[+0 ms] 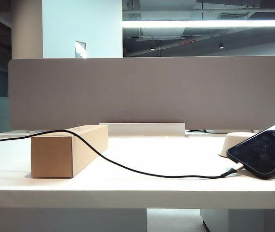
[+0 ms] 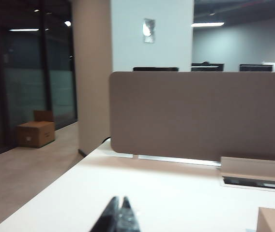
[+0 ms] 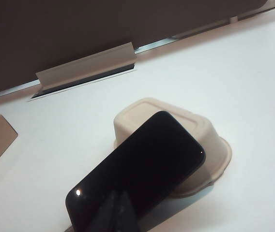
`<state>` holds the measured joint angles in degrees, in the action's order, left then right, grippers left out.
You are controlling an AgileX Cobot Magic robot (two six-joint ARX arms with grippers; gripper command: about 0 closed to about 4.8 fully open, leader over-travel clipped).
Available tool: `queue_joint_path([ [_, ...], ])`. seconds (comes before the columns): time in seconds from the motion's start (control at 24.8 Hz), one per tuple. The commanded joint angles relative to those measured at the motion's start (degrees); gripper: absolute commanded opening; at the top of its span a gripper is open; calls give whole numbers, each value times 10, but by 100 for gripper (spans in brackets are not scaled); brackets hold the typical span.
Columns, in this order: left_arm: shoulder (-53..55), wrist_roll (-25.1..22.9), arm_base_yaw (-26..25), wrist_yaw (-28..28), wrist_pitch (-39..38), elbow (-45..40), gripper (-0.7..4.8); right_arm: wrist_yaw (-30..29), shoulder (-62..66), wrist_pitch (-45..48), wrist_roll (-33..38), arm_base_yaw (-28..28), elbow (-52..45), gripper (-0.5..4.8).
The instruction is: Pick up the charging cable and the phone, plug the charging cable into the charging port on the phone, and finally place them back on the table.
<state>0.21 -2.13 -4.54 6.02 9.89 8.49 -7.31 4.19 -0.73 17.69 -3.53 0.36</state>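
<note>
The phone [image 1: 266, 152] lies tilted, its upper end propped on a beige tray [image 1: 236, 142] at the right of the table [image 1: 142, 186]. The charging cable [image 1: 128, 166] runs from the left over a cardboard box, dips to the tabletop, and its pale plug tip [image 1: 232, 170] meets the phone's low short edge; the charging port itself is hidden. Neither gripper shows in the exterior view. In the right wrist view, my right gripper [image 3: 118, 195] is shut, its tips in front of the phone's [image 3: 147, 164] near end, holding nothing. My left gripper [image 2: 119, 200] is shut and empty above bare table.
A brown cardboard box [image 1: 67, 150] stands at the left with the cable draped over it. A grey fabric divider [image 1: 142, 92] closes off the back of the table, with a raised pale flap [image 1: 142, 129] at its foot. The thick front edge runs across below.
</note>
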Motion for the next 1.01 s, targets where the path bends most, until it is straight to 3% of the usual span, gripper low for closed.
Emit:
queue_joint_path([
  [0.04, 0, -4, -6, -3, 4, -11, -6, 10, 0, 10, -1, 0, -3, -8],
  [0.4, 0, -4, -5, -3, -6, -76, -6, 12, 0, 10, -2, 0, -3, -8],
  [0.73, 0, -4, 32, -3, -96, -80, -6, 15, 0, 10, -14, -1, -3, -8],
  [1.01, 0, -4, 44, -5, -111, -80, -6, 15, 0, 10, -15, -1, -3, -9],
])
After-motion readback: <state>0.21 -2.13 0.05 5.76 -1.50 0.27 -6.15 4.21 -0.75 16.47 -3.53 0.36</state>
